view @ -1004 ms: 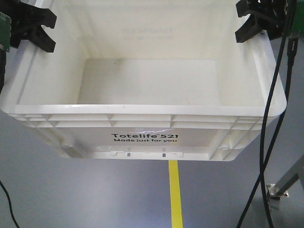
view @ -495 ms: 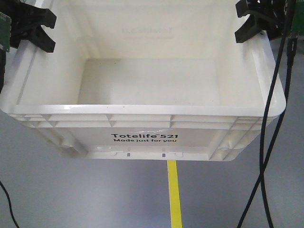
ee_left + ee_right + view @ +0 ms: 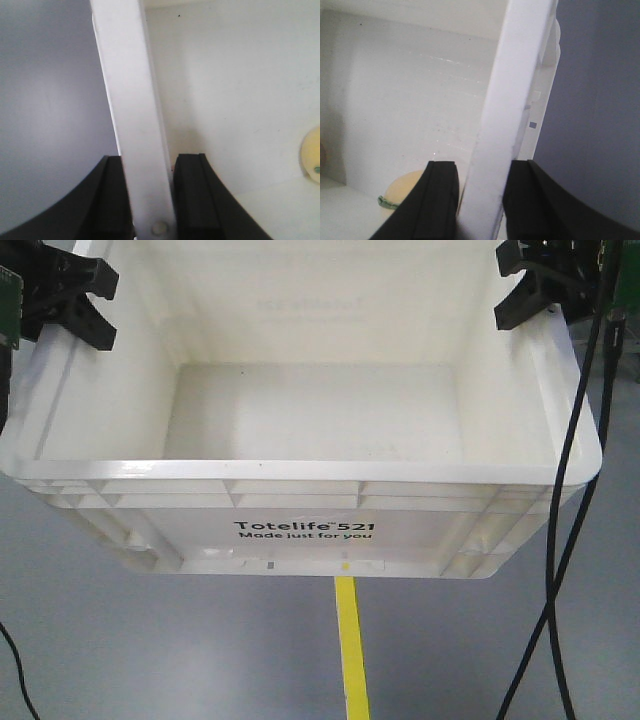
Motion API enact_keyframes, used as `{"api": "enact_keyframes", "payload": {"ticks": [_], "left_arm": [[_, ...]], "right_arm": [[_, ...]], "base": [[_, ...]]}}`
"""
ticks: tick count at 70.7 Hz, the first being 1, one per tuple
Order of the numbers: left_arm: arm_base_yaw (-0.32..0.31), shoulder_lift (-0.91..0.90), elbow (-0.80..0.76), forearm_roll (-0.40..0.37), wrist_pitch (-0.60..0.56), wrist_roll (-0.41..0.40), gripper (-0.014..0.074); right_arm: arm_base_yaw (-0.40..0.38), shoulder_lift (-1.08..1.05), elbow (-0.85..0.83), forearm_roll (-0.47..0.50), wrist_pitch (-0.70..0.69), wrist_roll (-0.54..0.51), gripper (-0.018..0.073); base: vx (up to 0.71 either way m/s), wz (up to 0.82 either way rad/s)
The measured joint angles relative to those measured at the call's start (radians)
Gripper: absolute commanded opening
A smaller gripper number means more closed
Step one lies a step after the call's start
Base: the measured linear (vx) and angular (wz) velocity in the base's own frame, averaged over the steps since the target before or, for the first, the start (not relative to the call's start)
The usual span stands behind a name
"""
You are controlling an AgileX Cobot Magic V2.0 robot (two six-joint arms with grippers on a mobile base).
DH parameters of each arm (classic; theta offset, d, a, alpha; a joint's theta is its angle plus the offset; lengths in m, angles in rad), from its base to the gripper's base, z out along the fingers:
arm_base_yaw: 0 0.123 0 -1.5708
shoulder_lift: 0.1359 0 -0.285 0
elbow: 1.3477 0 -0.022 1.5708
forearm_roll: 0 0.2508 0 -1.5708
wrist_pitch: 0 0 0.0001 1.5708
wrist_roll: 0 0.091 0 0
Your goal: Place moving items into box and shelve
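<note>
The cream-white box (image 3: 300, 495), printed "Totelife 521", hangs above the grey floor, held by both side rims. My left gripper (image 3: 62, 298) is shut on the left rim (image 3: 131, 100), one finger on each side of it. On the right rim (image 3: 512, 100) my right gripper (image 3: 540, 285) is shut the same way. The wrist views show my left gripper (image 3: 152, 165) and my right gripper (image 3: 480, 170) clamping the wall. At least two yellow-orange moving items, one with a green leaf, lie inside on the box floor, and the edge (image 3: 312, 155) of one shows in the left wrist view. In the front view the near wall hides the moving items.
A yellow tape line (image 3: 350, 650) runs along the grey floor (image 3: 150, 650) under the box. Black cables (image 3: 560, 570) hang down at the right.
The yellow floor line has slid left under the box and the metal frame corner has moved out of view. Both grippers keep the same hold on the rims.
</note>
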Motion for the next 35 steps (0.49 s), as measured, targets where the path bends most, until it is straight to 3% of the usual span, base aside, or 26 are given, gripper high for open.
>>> {"api": "enact_keyframes", "payload": {"ticks": [35], "left_arm": [[0.000, 0.000, 0.000, 0.001, 0.000, 0.000, -0.0017]], "right_arm": [[0.000, 0.000, 0.000, 0.000, 0.000, 0.000, -0.0011]], "base": [[0.47, -0.32]]}}
